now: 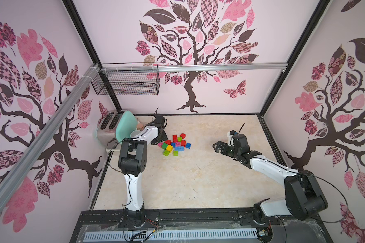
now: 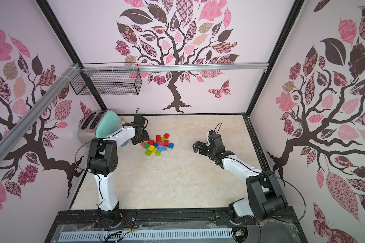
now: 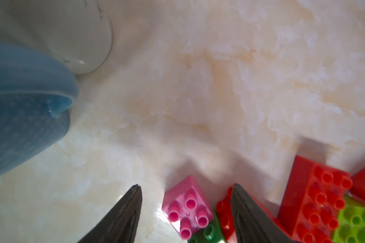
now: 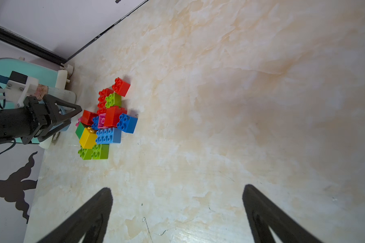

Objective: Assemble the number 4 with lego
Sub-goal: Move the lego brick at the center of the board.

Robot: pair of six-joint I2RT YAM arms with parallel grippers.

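Left gripper [image 3: 185, 186]: jaws apart, straddling a pink brick [image 3: 187, 207] without clamping it; a gap shows beside one finger; the other finger lies against a red brick [image 3: 224, 210]
Right gripper [image 4: 177, 186]: spread wide, holding nothing; over bare table [image 4: 219, 105], well apart from the bricks
Lego [image 1: 176, 144]: loose, unassembled heap of red, blue, green, yellow and pink bricks, left of the table's middle; left gripper at its edge
Surroundings: toaster [image 1: 109, 126] with teal side [image 1: 125, 126] in the rear left corner
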